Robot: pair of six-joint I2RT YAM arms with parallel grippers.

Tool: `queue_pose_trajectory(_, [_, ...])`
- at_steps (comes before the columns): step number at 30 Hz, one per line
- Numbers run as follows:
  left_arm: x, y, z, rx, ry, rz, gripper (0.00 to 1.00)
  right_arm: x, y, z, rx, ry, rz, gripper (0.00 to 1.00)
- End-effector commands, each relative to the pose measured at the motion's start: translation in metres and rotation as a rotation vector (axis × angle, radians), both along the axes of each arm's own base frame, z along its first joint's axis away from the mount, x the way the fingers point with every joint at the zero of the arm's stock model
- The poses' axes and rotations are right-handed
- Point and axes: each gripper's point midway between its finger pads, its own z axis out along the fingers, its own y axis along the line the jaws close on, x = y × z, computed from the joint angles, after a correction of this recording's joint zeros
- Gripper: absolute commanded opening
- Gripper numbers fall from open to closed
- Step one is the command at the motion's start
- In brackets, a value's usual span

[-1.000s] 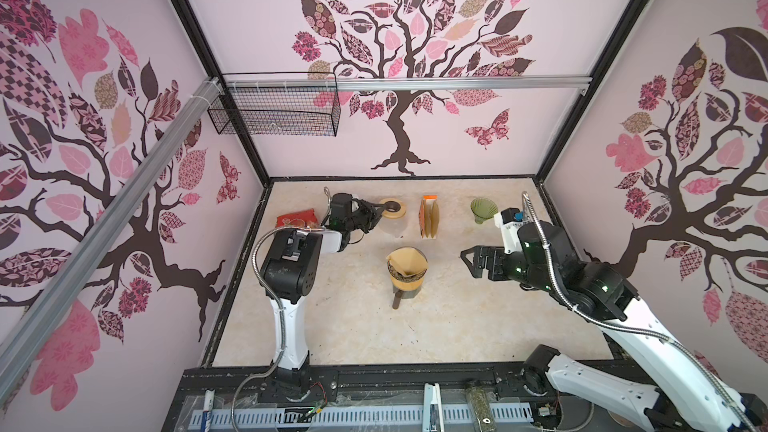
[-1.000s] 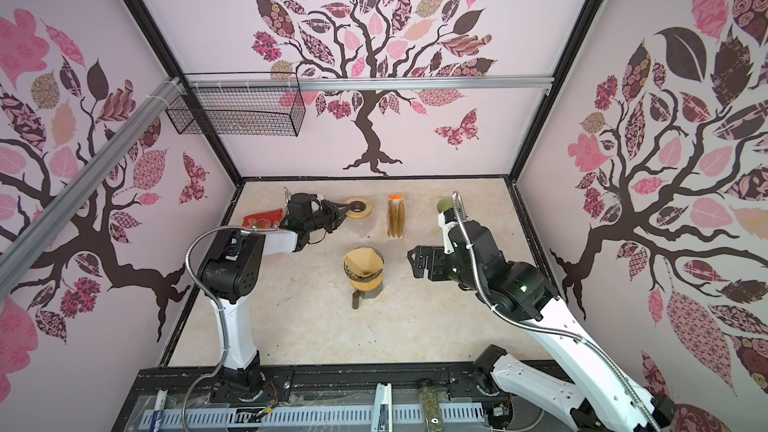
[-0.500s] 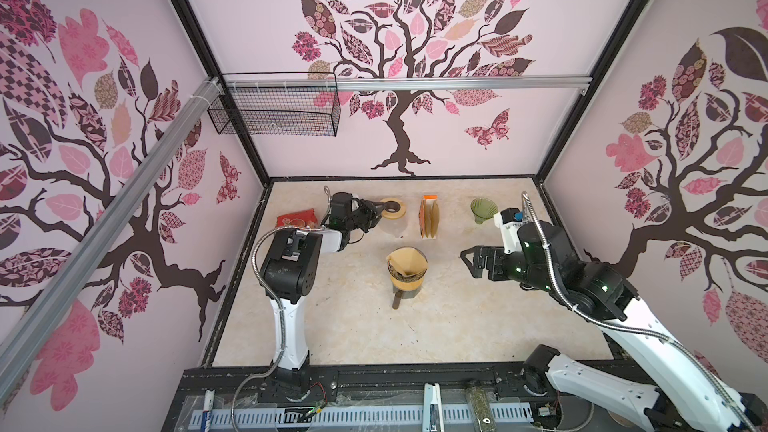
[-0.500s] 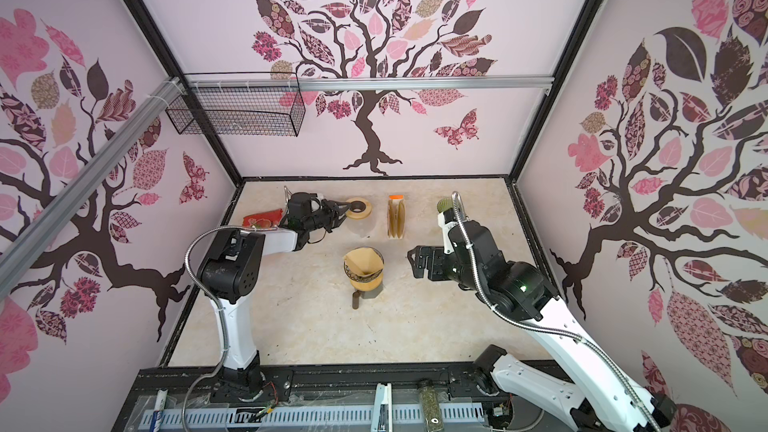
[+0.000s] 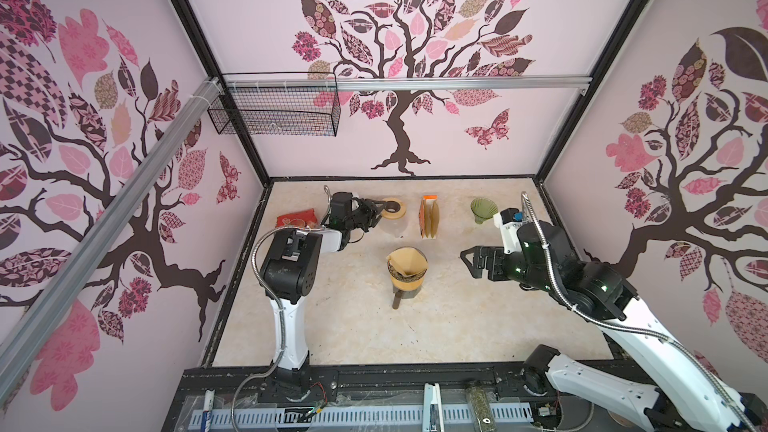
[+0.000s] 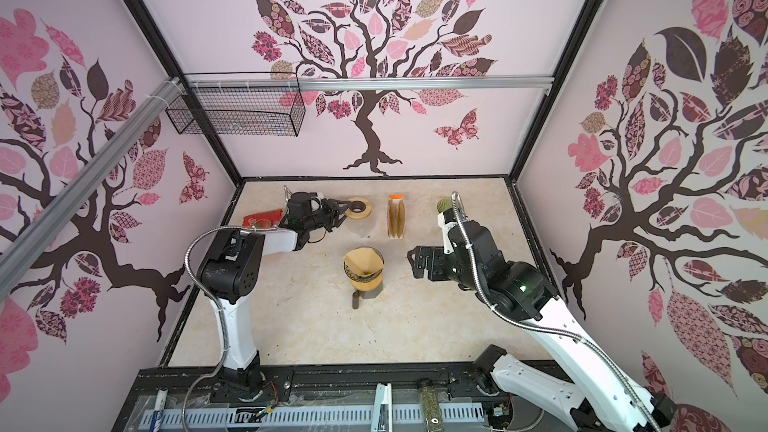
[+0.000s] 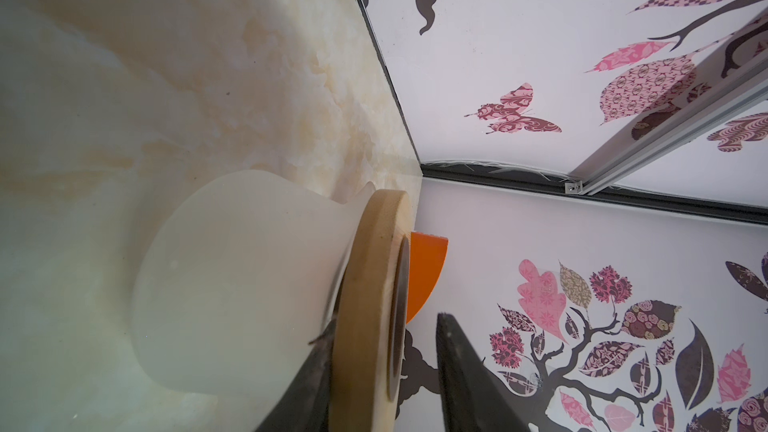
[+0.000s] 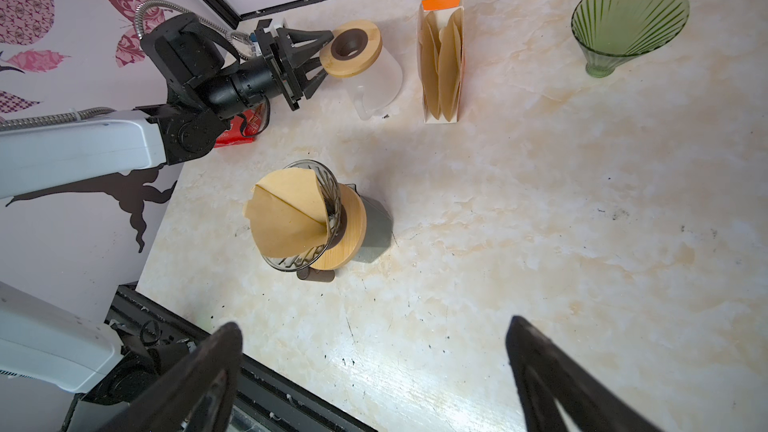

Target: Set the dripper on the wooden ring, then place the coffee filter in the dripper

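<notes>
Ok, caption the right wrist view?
Brown paper coffee filter sits in ribbed glass dripper; open right gripper hovers nearby.

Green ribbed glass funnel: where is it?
In both top views, the green funnel stands back right on the table, right of the orange-topped box of paper filters.

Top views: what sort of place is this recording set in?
Probably a staged robot test booth: pink panel walls with tree decals, two white-and-black robot arms mounted at the front edge, and pour-over gear, a clear glass dripper holding a brown paper filter, on a marble-look tabletop.
</notes>
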Motion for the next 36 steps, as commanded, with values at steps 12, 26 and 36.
queue_pose_trajectory(12, [0.0, 0.009, 0.002, 0.047, 0.015, 0.016, 0.44, 0.003, -0.001, 0.003, -0.008, -0.018, -0.004, 1.0])
queue_pose_trajectory(26, [0.0, 0.011, 0.002, 0.106, 0.019, -0.003, 0.5, 0.003, 0.0, 0.003, -0.011, -0.02, 0.0, 1.0])
queue_pose_trajectory(36, [-0.003, 0.014, -0.001, 0.162, 0.031, -0.009, 0.52, 0.003, -0.001, 0.002, -0.017, -0.02, -0.002, 1.0])
